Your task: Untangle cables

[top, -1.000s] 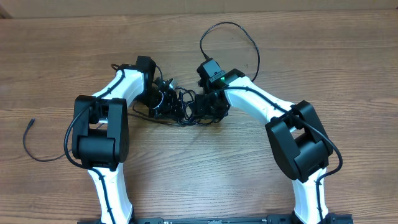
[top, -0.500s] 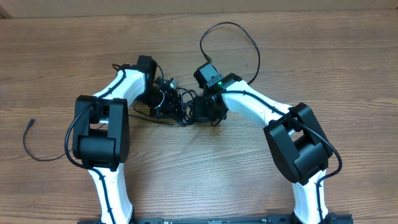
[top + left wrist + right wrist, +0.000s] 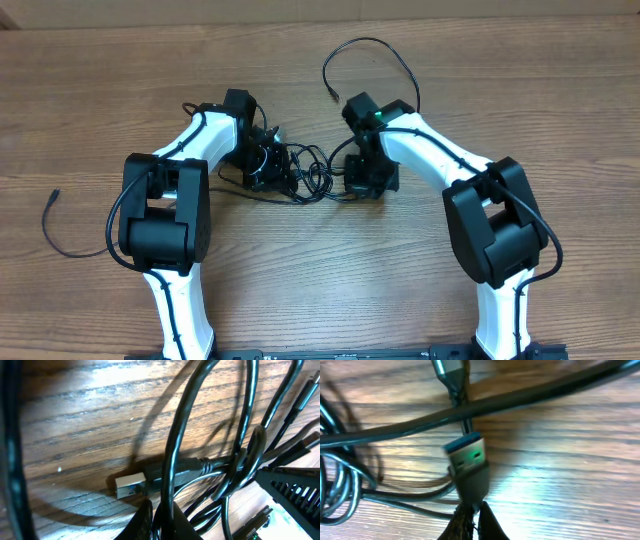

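Cables [image 3: 300,172], position?
— Bunched at centre of the counter [image 3: 320,290], between both arms.
— Tool states?
— Left tool [image 3: 161,522] pinches one cord of the bunch; right tool [image 3: 472,521] is pressed onto the rear of a USB plug [image 3: 467,460].

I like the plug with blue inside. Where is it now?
In the right wrist view, the blue-tipped USB plug is mid-picture, held at its base by the right gripper, with looped black cables at the picture's left edge.

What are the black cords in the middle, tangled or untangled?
Tangled. The cords lie in a bunch of crossing loops, and the left wrist view shows strands overlapping a plug.
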Available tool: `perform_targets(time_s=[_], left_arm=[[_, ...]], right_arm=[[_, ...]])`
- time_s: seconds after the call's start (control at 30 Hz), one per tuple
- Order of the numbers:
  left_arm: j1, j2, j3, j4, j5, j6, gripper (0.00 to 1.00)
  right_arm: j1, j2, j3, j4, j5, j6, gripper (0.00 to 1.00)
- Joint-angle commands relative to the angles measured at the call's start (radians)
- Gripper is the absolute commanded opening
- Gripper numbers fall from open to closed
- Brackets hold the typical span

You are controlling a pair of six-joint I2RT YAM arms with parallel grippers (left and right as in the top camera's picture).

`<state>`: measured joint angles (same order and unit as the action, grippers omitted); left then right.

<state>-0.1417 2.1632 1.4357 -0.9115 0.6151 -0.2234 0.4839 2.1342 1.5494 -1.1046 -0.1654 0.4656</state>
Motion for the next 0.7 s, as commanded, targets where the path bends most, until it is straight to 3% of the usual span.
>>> perform_targets(time_s=[0.0, 0.07, 0.1, 0.13, 0.17, 0.23, 0.67], left_arm=[[0.017, 0.016, -0.003, 0.012, -0.101, -0.018, 0.12], [0.017, 0.016, -0.003, 0.012, -0.101, -0.018, 0.13], [0.017, 0.016, -0.003, 0.013, -0.101, -0.017, 0.13], [0.017, 0.016, -0.003, 0.013, -0.101, -0.017, 0.13], [0.017, 0.016, -0.002, 0.013, -0.101, -0.017, 0.13], [0.017, 0.016, -0.002, 0.012, -0.099, -0.017, 0.13], [0.016, 0.016, -0.003, 0.011, -0.098, -0.013, 0.13]], right_arm=[[-0.002, -0.024, -0.003, -0.022, 0.059, -0.026, 0.04], [-0.001, -0.024, -0.003, -0.010, 0.048, -0.026, 0.04], [-0.001, -0.024, -0.003, 0.000, 0.033, -0.029, 0.21], [-0.001, -0.024, -0.003, 0.015, 0.013, -0.033, 0.32], [-0.001, -0.024, -0.003, 0.032, -0.014, -0.054, 0.40], [-0.001, -0.024, -0.003, 0.074, -0.068, -0.099, 0.45], [0.013, -0.024, -0.007, 0.270, -0.109, -0.187, 0.33]])
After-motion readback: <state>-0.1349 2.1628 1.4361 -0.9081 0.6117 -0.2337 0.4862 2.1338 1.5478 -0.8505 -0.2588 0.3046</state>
